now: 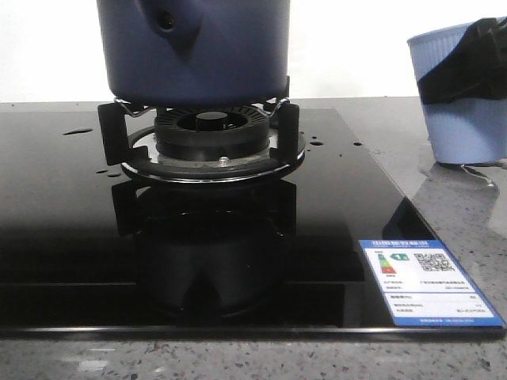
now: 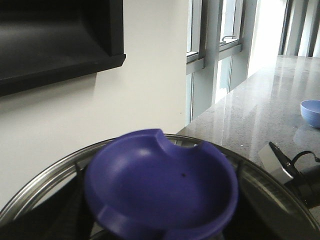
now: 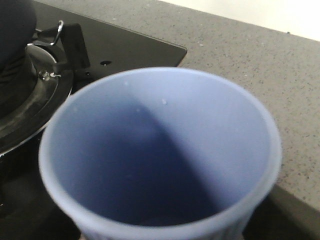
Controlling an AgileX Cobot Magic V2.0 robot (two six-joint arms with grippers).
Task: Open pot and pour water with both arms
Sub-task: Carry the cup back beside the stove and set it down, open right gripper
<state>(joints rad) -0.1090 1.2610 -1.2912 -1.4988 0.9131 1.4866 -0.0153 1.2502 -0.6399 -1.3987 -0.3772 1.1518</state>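
Three views, each with something of its own. Front view only: dark navy pot (image 1: 194, 51) seated on the grate over the burner (image 1: 210, 131), handle stub with its round hole facing the camera, top out of frame. Water (image 1: 78, 131) as scattered droplets on the black glass cooktop (image 1: 63, 237), more of them right of the burner, plus a shiny streak by the foot of the light blue ribbed cup (image 1: 459, 119).

Left wrist view only: blurred blue knob (image 2: 160, 187) on a steel-rimmed glass lid (image 2: 35, 195), seen very close. Left fingers only dark blurs on both sides of the knob, so grip impossible to judge.

Right wrist view only: straight down into the cup's open mouth, burner just beside it.

Right gripper (image 1: 471, 59) seen from the front as a black shape wrapped over the cup's rim and upper side, touching it; clamped or merely resting, cannot tell.

Grey speckled counter (image 1: 444, 182) around the cooktop, printed label (image 1: 428, 281) on its near right corner. White wall (image 2: 140, 100), dark cabinet (image 2: 55, 40), tall windows (image 2: 220, 50), small blue bowl (image 2: 311, 111) far along the counter.
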